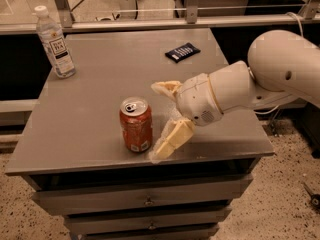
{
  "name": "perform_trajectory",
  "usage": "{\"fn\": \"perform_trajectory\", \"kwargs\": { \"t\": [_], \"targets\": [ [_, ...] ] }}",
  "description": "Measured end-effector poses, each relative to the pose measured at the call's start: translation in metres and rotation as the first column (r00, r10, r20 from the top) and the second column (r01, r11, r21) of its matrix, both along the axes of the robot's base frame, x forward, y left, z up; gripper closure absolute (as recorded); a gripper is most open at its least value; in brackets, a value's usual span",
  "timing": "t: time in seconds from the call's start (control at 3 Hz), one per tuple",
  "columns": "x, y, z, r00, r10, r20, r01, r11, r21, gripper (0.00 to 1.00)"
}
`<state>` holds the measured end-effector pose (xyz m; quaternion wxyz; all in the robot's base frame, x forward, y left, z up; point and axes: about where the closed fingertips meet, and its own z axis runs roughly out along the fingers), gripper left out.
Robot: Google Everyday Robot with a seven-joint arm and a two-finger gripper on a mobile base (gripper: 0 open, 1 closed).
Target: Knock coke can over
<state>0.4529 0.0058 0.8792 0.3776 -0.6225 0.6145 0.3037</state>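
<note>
The coke can (pixel 136 124) is red-orange with a silver top and pull tab. It stands upright near the front edge of the grey table (pixel 100 84). My gripper (pixel 161 119) is just right of the can, open, with one cream finger behind and above the can's right side and the other finger (pixel 172 138) low at the front right, close to the can. The white arm reaches in from the right.
A clear plastic bottle (pixel 55 42) with a white cap stands at the table's back left corner. A small dark packet (pixel 182 52) lies at the back right. Drawers sit below the tabletop; a glass railing runs behind.
</note>
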Motion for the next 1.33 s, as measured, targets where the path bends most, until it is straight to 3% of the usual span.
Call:
{"fn": "perform_trajectory", "kwargs": {
  "t": [0.67, 1.0, 1.33],
  "targets": [
    [0.013, 0.044, 0.004, 0.9998, 0.007, -0.018, -0.004, 0.988, 0.156, 0.0],
    [0.03, 0.06, 0.005, 0.9998, -0.007, -0.017, 0.01, 0.979, 0.205, 0.0],
    [0.064, 0.067, 0.01, 0.9995, -0.032, -0.002, 0.031, 0.974, 0.224, 0.0]
  ]
}}
